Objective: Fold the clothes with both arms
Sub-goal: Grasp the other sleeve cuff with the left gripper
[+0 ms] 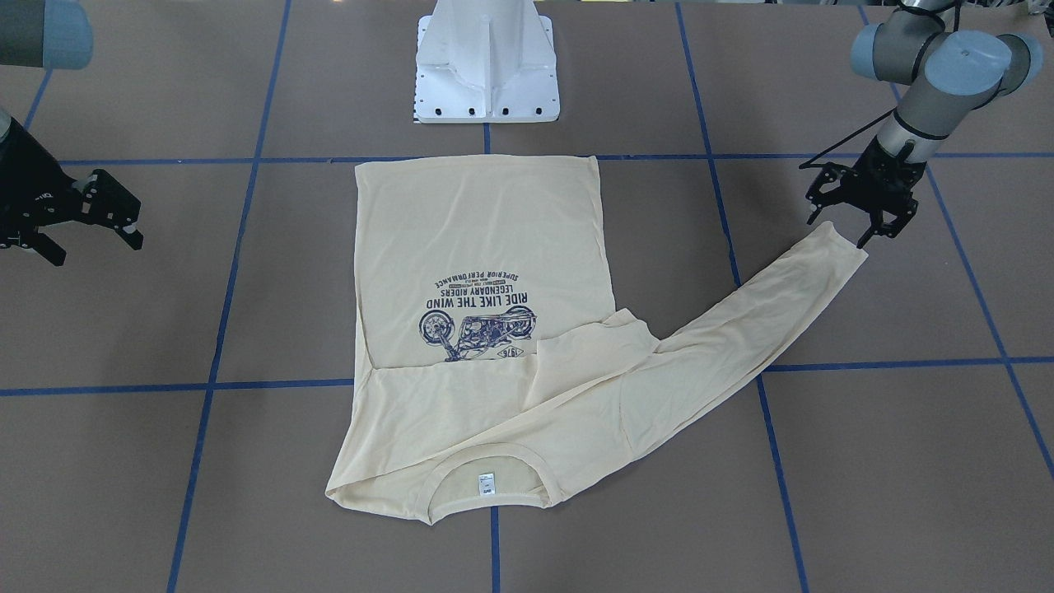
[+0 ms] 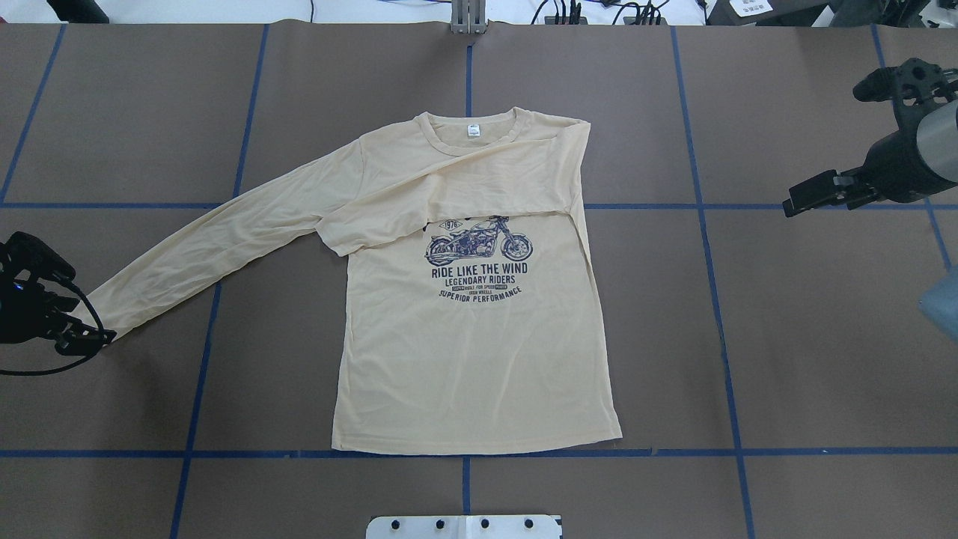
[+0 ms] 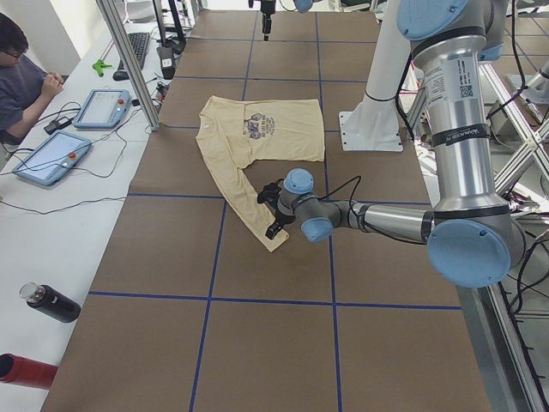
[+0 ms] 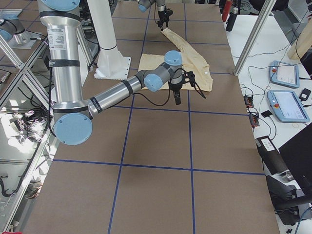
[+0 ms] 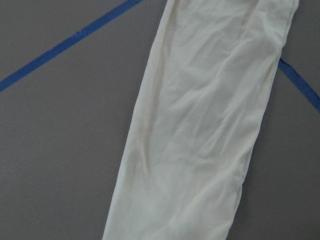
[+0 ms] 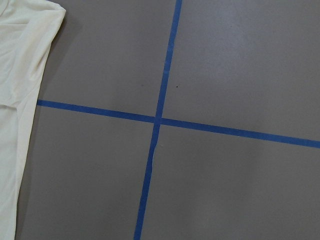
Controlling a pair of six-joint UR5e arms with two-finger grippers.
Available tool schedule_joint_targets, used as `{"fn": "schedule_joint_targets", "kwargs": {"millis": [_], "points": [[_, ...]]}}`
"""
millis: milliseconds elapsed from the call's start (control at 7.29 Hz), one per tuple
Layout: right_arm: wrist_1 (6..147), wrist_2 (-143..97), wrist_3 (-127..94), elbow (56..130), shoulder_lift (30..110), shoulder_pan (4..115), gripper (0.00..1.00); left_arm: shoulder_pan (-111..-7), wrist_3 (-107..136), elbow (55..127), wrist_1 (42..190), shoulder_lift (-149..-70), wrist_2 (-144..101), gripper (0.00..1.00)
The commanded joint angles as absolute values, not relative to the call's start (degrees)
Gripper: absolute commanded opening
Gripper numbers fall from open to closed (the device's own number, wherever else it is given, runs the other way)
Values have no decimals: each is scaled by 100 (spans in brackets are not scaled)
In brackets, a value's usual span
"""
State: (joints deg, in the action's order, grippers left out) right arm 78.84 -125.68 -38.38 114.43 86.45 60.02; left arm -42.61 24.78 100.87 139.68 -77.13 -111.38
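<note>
The cream-yellow T-shirt (image 2: 479, 337) lies flat on the brown table with its motorcycle print (image 2: 479, 243) up and its neck label (image 2: 473, 130) at the far edge. One sleeve is folded across the chest (image 2: 449, 191). The other sleeve (image 2: 224, 239) stretches out toward my left side and fills the left wrist view (image 5: 200, 140). My left gripper (image 1: 836, 231) hovers open right at that sleeve's cuff (image 1: 836, 247), holding nothing. My right gripper (image 1: 95, 247) stands open over bare table, well off the shirt's side edge (image 6: 20, 75).
Blue tape lines (image 2: 718, 322) cross the brown table in a grid. The white base mount (image 1: 486, 74) stands just behind the shirt's hem. A person (image 3: 21, 77) sits at a side bench with control tablets (image 3: 103, 107); a dark bottle (image 3: 51, 302) lies there.
</note>
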Motion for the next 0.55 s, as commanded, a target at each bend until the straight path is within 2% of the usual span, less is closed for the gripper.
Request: {"fn": "schedule_joint_targets", "kwargs": {"millis": [0, 274, 412], "points": [[7884, -12568, -3858, 11443, 8648, 5994, 100, -4131, 2470, 10072, 13966, -7638, -11136, 61], [7884, -12560, -3867, 11443, 8640, 5994, 100, -4087, 2452, 10072, 13966, -7603, -11145, 54], [7884, -12568, -3876, 11443, 8640, 5994, 100, -4078, 2452, 10072, 13966, -7603, -11145, 40]]}}
